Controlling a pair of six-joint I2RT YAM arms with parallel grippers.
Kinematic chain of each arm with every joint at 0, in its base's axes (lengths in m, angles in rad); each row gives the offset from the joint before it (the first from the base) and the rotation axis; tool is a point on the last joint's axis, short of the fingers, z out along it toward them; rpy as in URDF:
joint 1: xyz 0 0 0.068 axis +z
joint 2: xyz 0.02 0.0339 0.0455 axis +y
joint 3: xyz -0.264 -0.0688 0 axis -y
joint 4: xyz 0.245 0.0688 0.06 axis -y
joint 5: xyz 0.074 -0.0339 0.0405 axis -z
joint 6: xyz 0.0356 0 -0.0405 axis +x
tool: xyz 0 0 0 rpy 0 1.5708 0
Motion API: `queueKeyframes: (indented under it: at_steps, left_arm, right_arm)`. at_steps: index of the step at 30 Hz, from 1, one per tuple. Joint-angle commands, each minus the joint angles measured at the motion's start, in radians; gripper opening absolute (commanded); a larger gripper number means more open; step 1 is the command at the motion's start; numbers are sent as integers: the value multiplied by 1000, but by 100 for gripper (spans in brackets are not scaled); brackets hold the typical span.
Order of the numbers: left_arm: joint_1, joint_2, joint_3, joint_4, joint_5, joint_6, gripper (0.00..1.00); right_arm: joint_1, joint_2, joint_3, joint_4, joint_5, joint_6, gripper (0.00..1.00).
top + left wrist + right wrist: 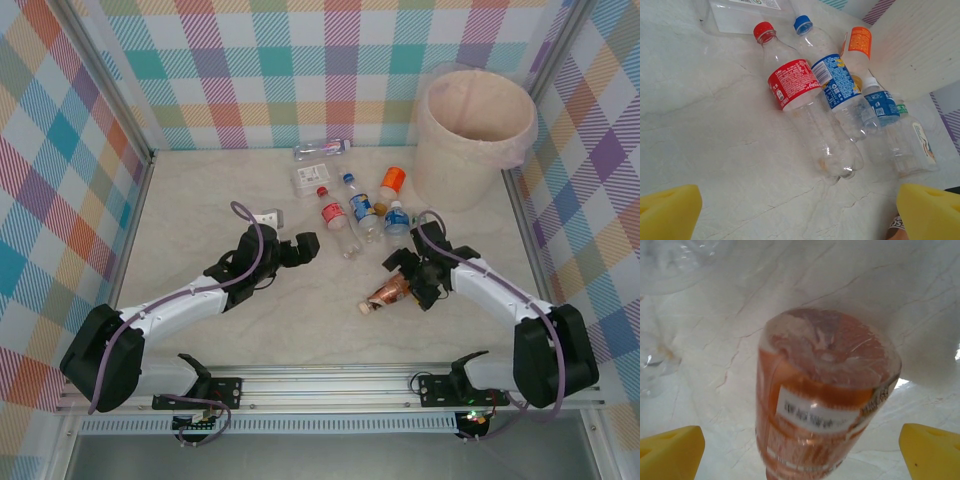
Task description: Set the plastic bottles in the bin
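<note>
Right of the worktop's (200, 220) centre, your right gripper (412, 280) stands with fingers spread, the orange-labelled bottle (386, 293) lying on its side between the yellow pads (670, 452), both pads clear of it; your left gripper (306, 247), likewise spread, faces the red-capped bottle (795, 85) and the blue-capped bottle (835, 82) lying side by side, the orange-capped bottle (858, 45) just beyond them; the cream-white bin (455, 170), lined with a pinkish bag (516, 152), stands upright in the worktop's far right corner, well apart from both grippers.

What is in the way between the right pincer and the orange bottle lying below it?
Nothing visible. The right pincer hangs open over the orange bottle, which sits between its yellow pads.
</note>
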Motion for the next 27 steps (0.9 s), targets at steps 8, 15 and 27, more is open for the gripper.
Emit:
queueKeyframes:
  at_steps: [8,15,27]
  left_arm:
    - [5,9,10,-25,-33,17,100]
    - [5,4,6,-41,-56,14,100]
    - [5,18,8,-47,-64,7,100]
  right_arm:
    - [30,96,-40,148,27,95,90]
    - [41,136,-45,188,45,87,75]
    - [43,84,-70,237,55,5,60]
